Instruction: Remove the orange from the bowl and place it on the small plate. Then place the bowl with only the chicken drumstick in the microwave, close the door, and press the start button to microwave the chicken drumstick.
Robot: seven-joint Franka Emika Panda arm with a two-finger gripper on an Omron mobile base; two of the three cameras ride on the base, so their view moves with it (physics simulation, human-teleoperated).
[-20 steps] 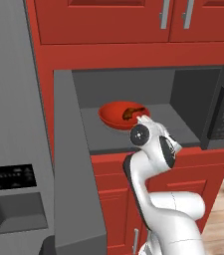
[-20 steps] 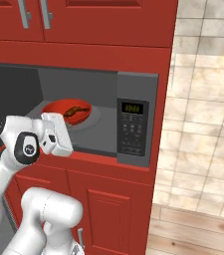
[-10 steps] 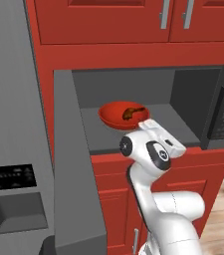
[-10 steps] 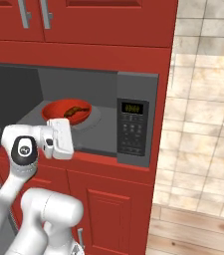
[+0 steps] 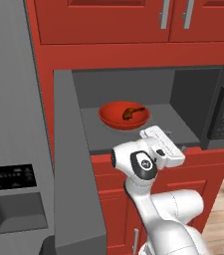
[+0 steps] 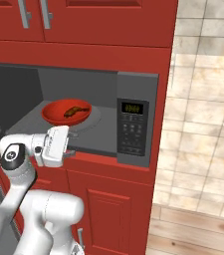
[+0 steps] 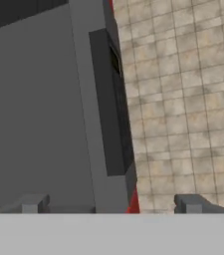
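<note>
The microwave (image 5: 133, 87) stands open, its door (image 5: 73, 174) swung out to the left. Inside sits the red bowl (image 5: 124, 115) with the brown chicken drumstick (image 5: 129, 112) in it; both also show from the right, bowl (image 6: 54, 113) and chicken drumstick (image 6: 73, 110). My gripper (image 5: 175, 141) hangs just outside the microwave's front edge, below and to the right of the bowl, and points right. Its fingertips (image 7: 31, 204) stand wide apart with nothing between them, so the gripper (image 7: 111, 204) is open. The orange and the small plate are out of view.
The keypad panel with its green display (image 6: 132, 127) is right of the cavity. Red cabinet doors run above (image 5: 133, 20) and below (image 6: 113, 209) it. A tall grey fridge (image 5: 9, 149) stands at the left. A tiled wall (image 6: 203, 124) lies to the right.
My hand has drawn back and down from the bowl to the microwave's front edge and turned to the right. The bowl and drumstick have stayed put. The gripper has stayed open.
</note>
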